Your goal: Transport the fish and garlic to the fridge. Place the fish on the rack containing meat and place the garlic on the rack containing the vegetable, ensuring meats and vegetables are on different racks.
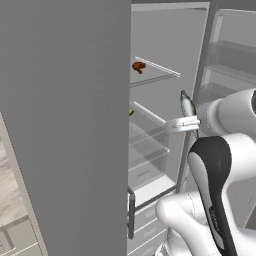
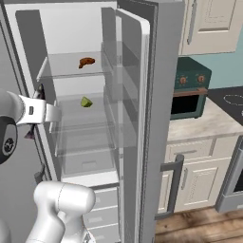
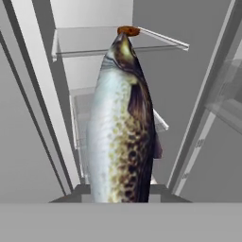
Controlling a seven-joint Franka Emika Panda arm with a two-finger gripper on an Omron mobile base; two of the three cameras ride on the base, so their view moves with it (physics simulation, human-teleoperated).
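Observation:
My gripper is shut on the fish, a dark-grey and silver fish that stands upright in the jaws in front of the open fridge. The hand view has the fish close up, its tip pointing at the meat. That reddish-brown meat lies on the upper glass rack. One level lower, the yellow-green vegetable sits on another glass shelf. The gripper is still outside the fridge, below the meat rack. The garlic is out of view.
The fridge's left door stands shut close on my left. Its right door, with clear shelves, stands open on my right. Grey drawers fill the fridge's bottom. Beyond the right door are a teal oven and cabinets.

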